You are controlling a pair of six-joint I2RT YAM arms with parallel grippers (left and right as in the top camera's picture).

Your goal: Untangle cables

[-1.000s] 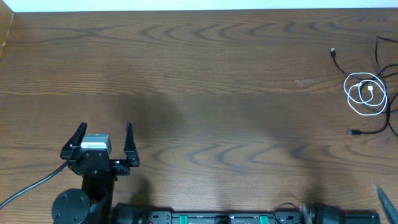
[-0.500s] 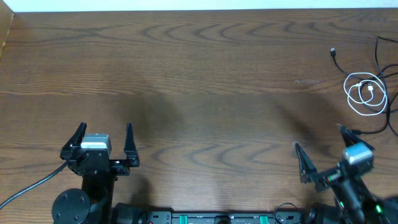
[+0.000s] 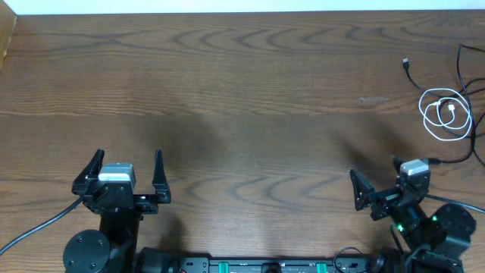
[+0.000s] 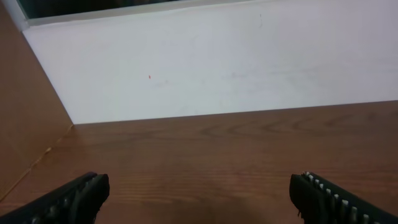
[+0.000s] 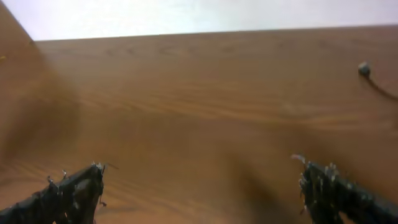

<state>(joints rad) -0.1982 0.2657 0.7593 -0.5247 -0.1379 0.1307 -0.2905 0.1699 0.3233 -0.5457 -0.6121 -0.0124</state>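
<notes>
The cables lie at the table's far right edge: a white cable (image 3: 445,114) coiled in loops, a black cable (image 3: 410,70) with a small plug end to its upper left, and another black cable (image 3: 448,161) running below the coil. My right gripper (image 3: 374,168) is open and empty, low on the right, a short way left of and below the cables. In the right wrist view my right gripper (image 5: 199,173) frames bare wood, with one plug end (image 5: 364,68) far off at the right. My left gripper (image 3: 127,157) is open at the lower left, and it (image 4: 199,185) holds nothing.
The brown wooden table (image 3: 242,91) fills the view. A white wall (image 4: 211,56) borders its far edge and a wooden side panel (image 4: 25,112) its left. The arm bases and a black rail (image 3: 258,265) line the front edge.
The right arm has swung in from the lower right corner and now sits with its gripper pointing up the table. The left arm has stayed put. The cables have not moved.
</notes>
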